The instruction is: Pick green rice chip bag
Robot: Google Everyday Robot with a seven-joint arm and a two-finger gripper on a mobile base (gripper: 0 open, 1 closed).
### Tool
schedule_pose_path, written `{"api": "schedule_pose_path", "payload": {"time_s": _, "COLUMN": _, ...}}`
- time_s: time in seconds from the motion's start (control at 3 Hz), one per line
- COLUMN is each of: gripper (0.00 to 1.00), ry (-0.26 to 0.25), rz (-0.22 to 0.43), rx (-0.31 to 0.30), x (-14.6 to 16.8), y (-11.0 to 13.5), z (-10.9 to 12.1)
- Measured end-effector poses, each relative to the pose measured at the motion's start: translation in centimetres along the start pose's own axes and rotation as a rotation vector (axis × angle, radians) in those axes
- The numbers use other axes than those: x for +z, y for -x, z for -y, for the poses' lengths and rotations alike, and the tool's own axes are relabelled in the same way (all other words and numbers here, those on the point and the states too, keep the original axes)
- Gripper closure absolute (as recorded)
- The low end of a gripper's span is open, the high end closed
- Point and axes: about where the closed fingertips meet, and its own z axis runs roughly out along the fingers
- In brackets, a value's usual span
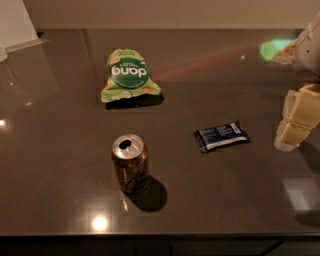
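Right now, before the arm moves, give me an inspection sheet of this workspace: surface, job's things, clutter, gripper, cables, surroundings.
Surface: dark glossy countertop, with bright glare spots near the front edge.
Job's things: light-green crinkly snack bag with a dark-green round label, lying at the back left, apart from everything else.
Clutter: copper-coloured opened drink can, upright at the front; small dark-blue flat wrapper, lying right of centre.
Gripper: cream-padded gripper at the right edge, well away from the bag, nothing seen in it.
Cables: nothing seen.
Surroundings: pale wall behind the counter; white object at the far left corner, partly out of view.
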Motion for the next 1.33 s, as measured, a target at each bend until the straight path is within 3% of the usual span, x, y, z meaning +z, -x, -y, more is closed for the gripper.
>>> {"api": "schedule_pose_path", "payload": {"time_s": 0.67, "gripper": 0.0, "ry": 0.007, "rz": 0.027, "rx": -0.017, "x": 0.2, "y": 1.6, "z": 1.3}}
{"api": "schedule_pose_path", "payload": {"time_s": 1.0, "gripper": 0.0, "ry": 0.006, "rz": 0.08, "rx": -0.003, "x": 0.9, "y": 3.7, "z": 3.5}}
{"api": "schedule_pose_path", "payload": {"time_s": 1.33, "gripper": 0.0, "ry": -0.001, "rz": 0.151, "rx": 0.058, "x": 1.8, "y": 5.6, "z": 6.4}}
